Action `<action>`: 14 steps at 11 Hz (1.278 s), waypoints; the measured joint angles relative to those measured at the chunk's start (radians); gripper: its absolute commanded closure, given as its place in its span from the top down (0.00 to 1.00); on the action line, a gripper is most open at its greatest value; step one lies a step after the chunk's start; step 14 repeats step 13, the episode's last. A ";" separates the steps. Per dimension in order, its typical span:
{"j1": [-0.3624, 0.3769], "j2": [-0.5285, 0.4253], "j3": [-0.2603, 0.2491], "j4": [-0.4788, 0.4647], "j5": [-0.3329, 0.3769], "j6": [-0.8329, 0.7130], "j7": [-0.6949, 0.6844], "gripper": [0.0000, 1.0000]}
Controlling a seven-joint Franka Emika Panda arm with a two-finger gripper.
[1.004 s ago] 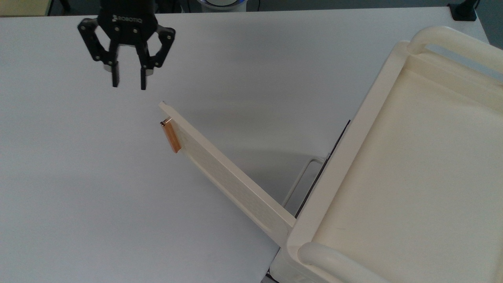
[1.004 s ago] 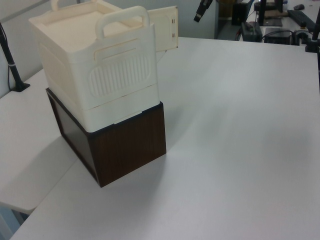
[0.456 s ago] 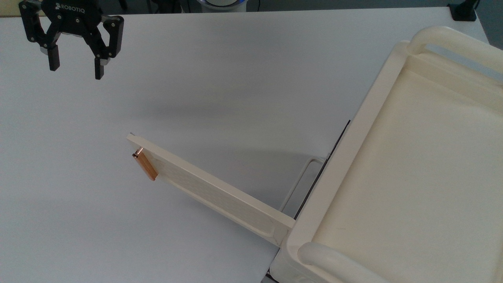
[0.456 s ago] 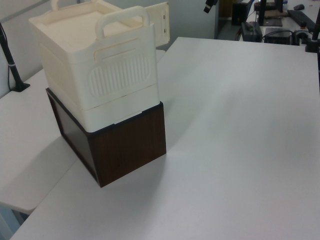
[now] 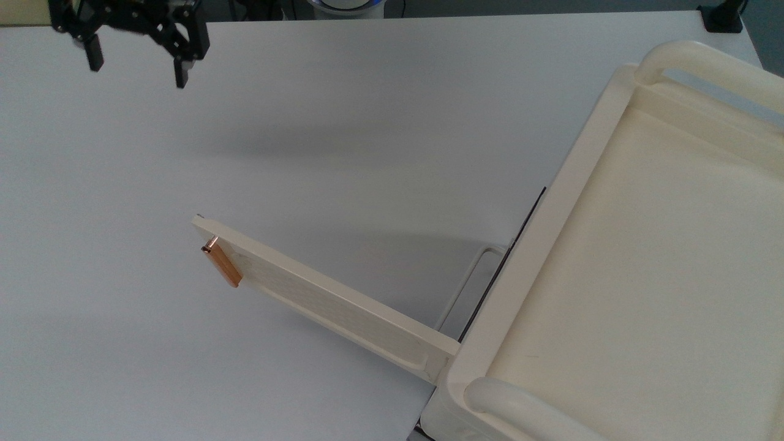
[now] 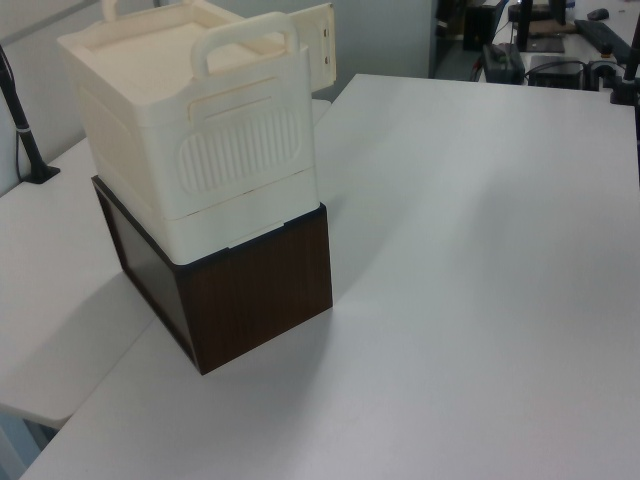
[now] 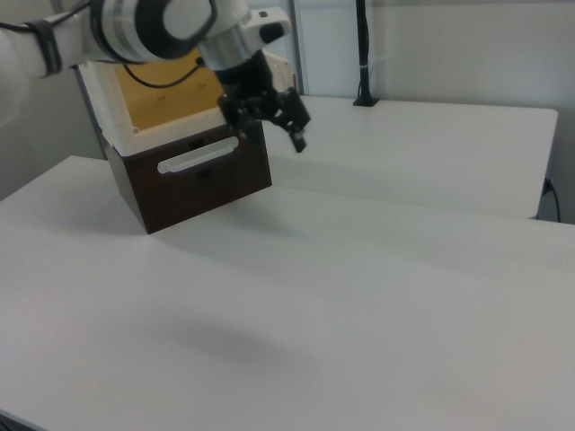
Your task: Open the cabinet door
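At the top view's upper left, black two-finger gripper [image 5: 136, 68] hangs above white desk [image 5: 343, 122], jaws spread, holding nothing, well apart from the door. Flat cream-white plastic cabinet door [image 5: 324, 300] stands swung wide open from cream plastic cabinet [image 5: 618, 288], copper-coloured bar handle [image 5: 222, 266] at its free end. In left view, cabinet sits on dark wood-grain box [image 6: 255, 295].

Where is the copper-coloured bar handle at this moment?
In the top view, the bar handle sits left of centre, on the free end of the open cabinet door, far from the cabinet.
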 measured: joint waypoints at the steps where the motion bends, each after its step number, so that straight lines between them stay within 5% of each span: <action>1: 0.012 -0.035 0.001 0.002 0.004 -0.131 0.000 1.00; 3: 0.052 -0.112 -0.007 0.000 0.064 -0.305 0.001 1.00; 6: 0.255 -0.190 -0.147 -0.057 0.162 -0.341 0.030 1.00; 8: 0.335 -0.186 -0.173 -0.089 0.163 -0.319 0.060 1.00; 14: 0.343 -0.142 -0.183 -0.107 0.163 -0.212 0.062 1.00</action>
